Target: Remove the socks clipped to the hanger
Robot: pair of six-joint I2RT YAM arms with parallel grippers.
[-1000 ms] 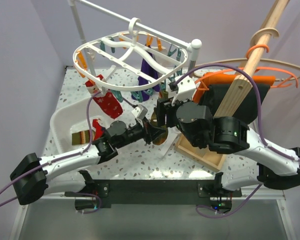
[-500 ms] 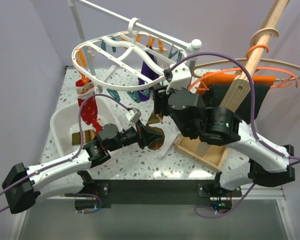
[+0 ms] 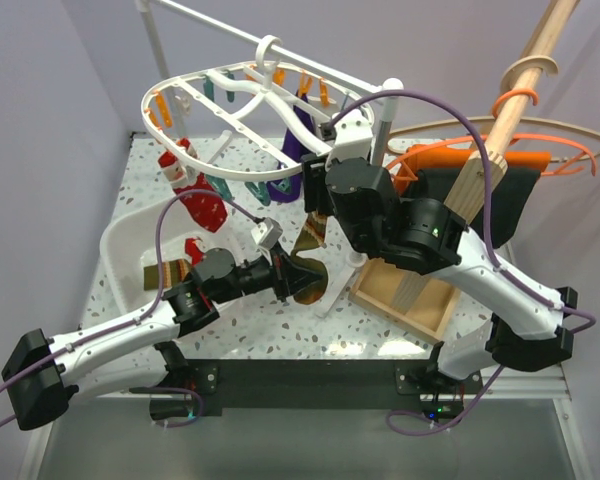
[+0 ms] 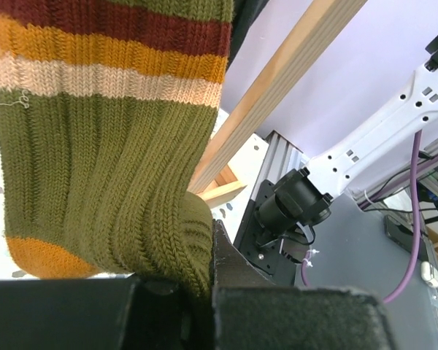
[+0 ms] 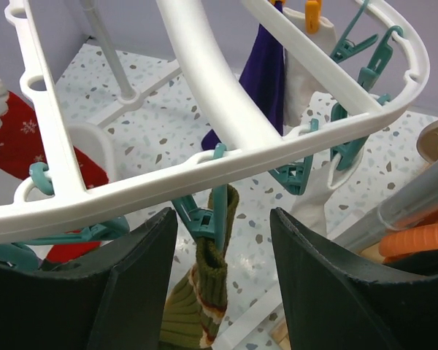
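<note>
Left fingers [image 4: 292,321] clamped on the lower end of the olive striped sock [image 4: 109,182], right fingers [image 5: 131,292] have just risen to sit apart either side of the teal clip [image 5: 216,211] pinning its cuff to the hanger [image 5: 277,144] rim — we reckon we're set for pulling it free.

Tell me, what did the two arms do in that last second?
The right claw moved forward to straddle the teal clip on the hanger, which swung a little. The left claw stayed shut on the striped sock.
</note>
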